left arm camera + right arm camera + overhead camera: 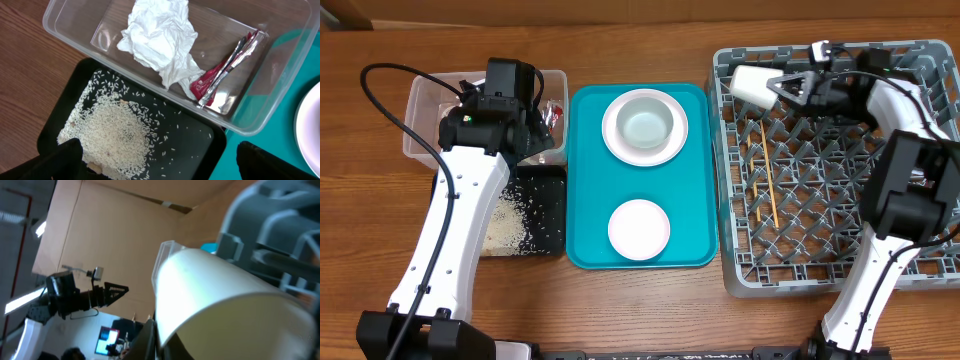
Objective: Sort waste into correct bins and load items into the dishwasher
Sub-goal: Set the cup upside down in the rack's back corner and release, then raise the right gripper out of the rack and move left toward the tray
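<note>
My left gripper (160, 167) is open and empty, hovering over the black tray (200, 145) that holds loose white rice (115, 132). Beyond it the clear tub (280, 85) holds the crumpled white tissue (157, 37) and the red wrapper (222, 72). My right gripper (782, 88) is shut on the small white cup (750, 82), holding it on its side over the far left corner of the grey dish rack (840, 270). The cup fills the right wrist view (225, 295). The chopsticks (765, 180) lie in the rack.
A teal tray (588, 180) sits between the bins and the rack. On it a white bowl (647, 125) rests on the white plate (620, 145), with a smaller white plate (639, 228) nearer the front. My left arm (460, 220) covers part of the black tray.
</note>
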Controlling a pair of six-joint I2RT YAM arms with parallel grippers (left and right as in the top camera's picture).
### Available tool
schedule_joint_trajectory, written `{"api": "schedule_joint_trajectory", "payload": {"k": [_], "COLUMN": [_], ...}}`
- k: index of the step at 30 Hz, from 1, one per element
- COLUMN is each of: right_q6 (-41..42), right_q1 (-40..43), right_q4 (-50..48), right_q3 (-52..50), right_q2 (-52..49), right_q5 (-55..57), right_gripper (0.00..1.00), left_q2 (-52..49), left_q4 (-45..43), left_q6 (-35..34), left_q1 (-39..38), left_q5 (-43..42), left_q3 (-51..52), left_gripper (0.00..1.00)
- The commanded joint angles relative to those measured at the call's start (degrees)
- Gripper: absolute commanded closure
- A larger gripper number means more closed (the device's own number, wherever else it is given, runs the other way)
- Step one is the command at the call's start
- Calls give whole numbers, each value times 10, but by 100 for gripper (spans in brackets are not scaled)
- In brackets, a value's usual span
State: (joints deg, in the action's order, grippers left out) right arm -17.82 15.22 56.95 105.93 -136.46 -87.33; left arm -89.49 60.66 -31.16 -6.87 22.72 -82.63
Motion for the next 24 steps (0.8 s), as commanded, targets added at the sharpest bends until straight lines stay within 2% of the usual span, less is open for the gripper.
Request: {"api": "schedule_joint_trajectory", "payload": {"k": [1, 6, 9, 11, 19, 24], "right_q6": [0, 0, 0, 0, 0, 1], "right_q1": [22, 43, 56, 64, 94, 98], "right_q4": [11, 46, 73, 89, 130, 142], "right_q3": [-10, -10, -6, -1, 8, 14], "right_q2": [-9, -9, -9, -8, 16, 56], "right_q5": [43, 37, 30, 31, 48, 138], "right_gripper": [86, 71, 57, 51, 49, 50], "left_q2": [3, 3, 2, 2, 2, 2], "left_q4": [0, 0, 0, 0, 0, 0], "left_q6": [7, 7, 7, 7, 7, 7], "left_q1": [-2, -3, -3, -3, -3, -3], "left_q5": [1, 1, 1, 1, 1, 1], "left_q3": [-7, -7, -7, -7, -7, -7], "left_gripper": [0, 0, 0, 0, 0, 0]}}
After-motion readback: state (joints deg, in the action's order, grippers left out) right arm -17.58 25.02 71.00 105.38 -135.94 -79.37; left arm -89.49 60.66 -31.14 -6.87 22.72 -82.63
